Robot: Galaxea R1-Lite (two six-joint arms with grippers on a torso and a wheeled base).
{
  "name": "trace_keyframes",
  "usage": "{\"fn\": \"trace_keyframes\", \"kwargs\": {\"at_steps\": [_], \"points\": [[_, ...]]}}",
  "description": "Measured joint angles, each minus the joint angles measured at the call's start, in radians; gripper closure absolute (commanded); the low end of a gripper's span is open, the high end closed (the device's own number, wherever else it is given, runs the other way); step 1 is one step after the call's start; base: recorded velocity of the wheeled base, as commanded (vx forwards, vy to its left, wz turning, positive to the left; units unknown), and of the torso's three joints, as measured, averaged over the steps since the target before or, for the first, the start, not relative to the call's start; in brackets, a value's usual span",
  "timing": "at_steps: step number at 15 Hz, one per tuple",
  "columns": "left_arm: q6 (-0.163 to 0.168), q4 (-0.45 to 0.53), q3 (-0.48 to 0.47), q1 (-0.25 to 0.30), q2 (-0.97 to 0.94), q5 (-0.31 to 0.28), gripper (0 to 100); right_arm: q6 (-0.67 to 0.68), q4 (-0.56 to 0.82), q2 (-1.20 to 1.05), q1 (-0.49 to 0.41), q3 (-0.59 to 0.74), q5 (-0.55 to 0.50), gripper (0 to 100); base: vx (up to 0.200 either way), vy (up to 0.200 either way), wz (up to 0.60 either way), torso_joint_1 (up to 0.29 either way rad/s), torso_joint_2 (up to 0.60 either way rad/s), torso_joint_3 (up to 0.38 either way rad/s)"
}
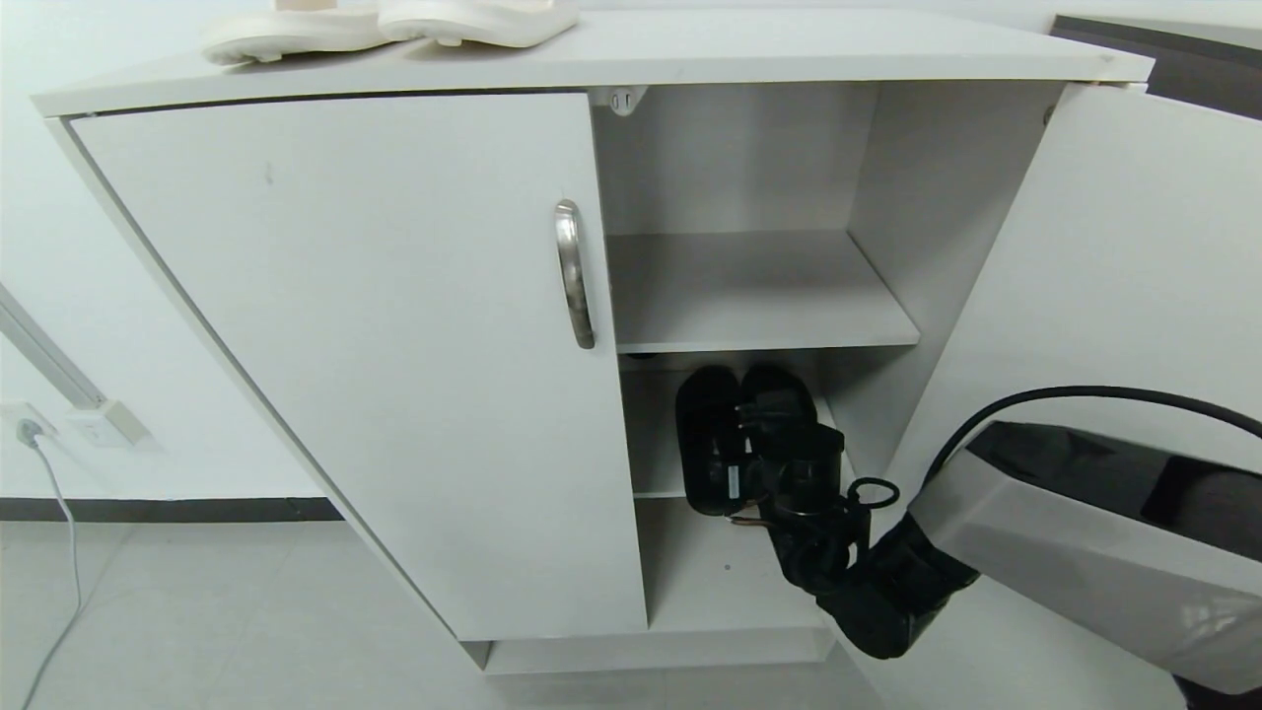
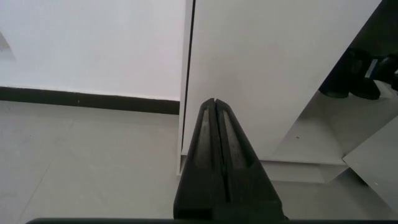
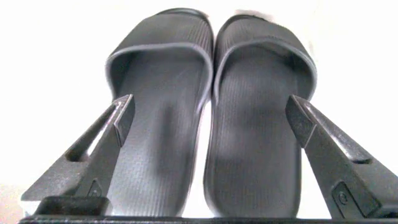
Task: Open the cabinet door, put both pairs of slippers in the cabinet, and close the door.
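right gripper point(image 3: 209, 106) jaws spread, straddling black slippers point(image 1: 744, 434) on middle shelf, long axis running near-to-far; white slippers point(image 1: 385, 25) on cabinet top point(image 1: 789, 49), up-left; left gripper point(image 2: 214, 106) closed, empty

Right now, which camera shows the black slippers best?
The right wrist view: the black slippers lie side by side, close up, between the open fingers of the right hand. The head view has them on a cabinet shelf, partly behind the right arm. The left wrist view catches them small and far off.
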Motion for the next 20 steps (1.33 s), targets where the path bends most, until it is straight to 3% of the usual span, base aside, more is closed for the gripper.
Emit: {"fn": "trace_keyframes", "kwargs": {"at_steps": [5,13,18,20], "points": [[0.0,0.0,0.0,0.0,0.0,0.0,100,-0.002,-0.129,-0.09,0.058,0.229,0.003,0,0.0,0.0,0.0,0.0,0.0,0.0],[0.001,0.0,0.0,0.0,0.0,0.0,100,0.0,-0.137,-0.103,0.074,0.269,0.004,0,0.0,0.0,0.0,0.0,0.0,0.0],[0.0,0.0,0.0,0.0,0.0,0.0,100,0.0,-0.141,-0.1,0.079,0.269,0.004,0,-0.2,0.0,0.0,-0.001,0.0,0.005],[0.0,0.0,0.0,0.0,0.0,0.0,100,0.0,-0.14,-0.099,0.078,0.269,0.004,0,0.0,0.0,0.0,0.0,0.0,0.0]]}}
